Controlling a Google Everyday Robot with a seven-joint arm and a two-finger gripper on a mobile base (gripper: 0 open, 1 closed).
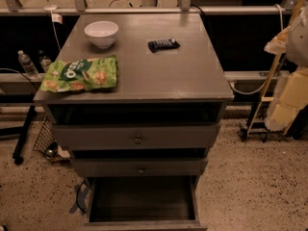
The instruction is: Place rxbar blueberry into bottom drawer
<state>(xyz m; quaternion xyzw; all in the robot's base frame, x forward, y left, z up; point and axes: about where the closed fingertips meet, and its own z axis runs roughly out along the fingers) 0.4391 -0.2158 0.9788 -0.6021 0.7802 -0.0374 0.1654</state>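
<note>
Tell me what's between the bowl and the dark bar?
Only bare cabinet top separates bowl and rxbar blueberry, in the camera view. Gripper is at the right edge.

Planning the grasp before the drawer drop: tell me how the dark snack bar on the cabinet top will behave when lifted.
The rxbar blueberry lies flat and thin on the cabinet top, so it probably won't roll or tip. It is small, so likely light. Its wrapper looks smooth, so it may slide if pushed. The gripper is in view at the right edge.
</note>
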